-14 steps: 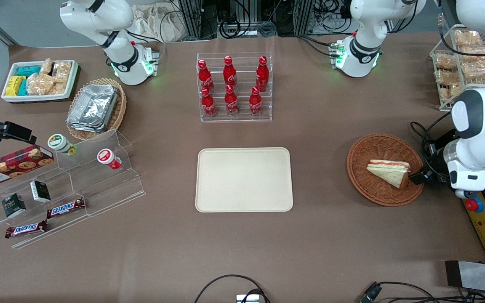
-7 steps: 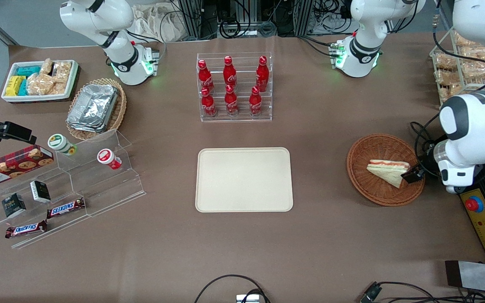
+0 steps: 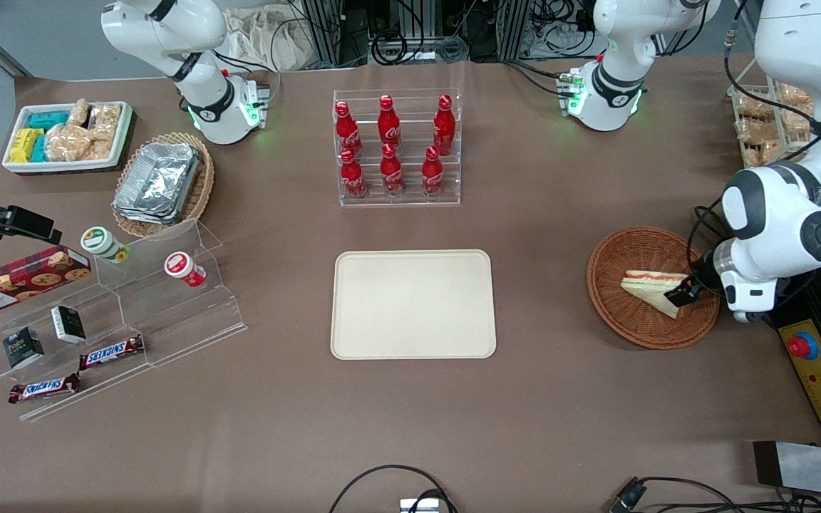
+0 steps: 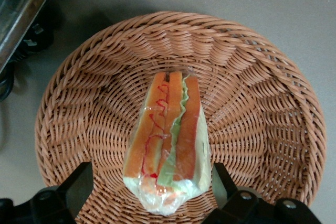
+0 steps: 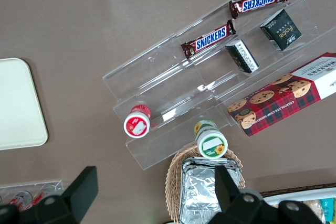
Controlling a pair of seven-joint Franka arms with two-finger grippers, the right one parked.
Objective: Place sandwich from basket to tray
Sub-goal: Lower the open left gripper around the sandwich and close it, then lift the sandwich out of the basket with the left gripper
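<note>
At the working arm's end of the tabletop (image 3: 560, 399), the hand (image 3: 681, 294) hung low with fingers spread wide astride the sandwich (image 3: 656, 288) lying in the basket (image 3: 621, 317), seemingly lined up to grip it for the tray (image 3: 413, 304).

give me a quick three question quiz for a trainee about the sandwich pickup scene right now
1. True or false: the sandwich lies in the wicker basket.
2. What lies on the cream tray? A) the sandwich B) nothing C) a bottle
3. Fill in: the left pincer stands with one finger on each side of the ____.

Key: 1 true. 2 B. 3 sandwich; the pincer is open, its fingers straddling the wrapped end.
</note>
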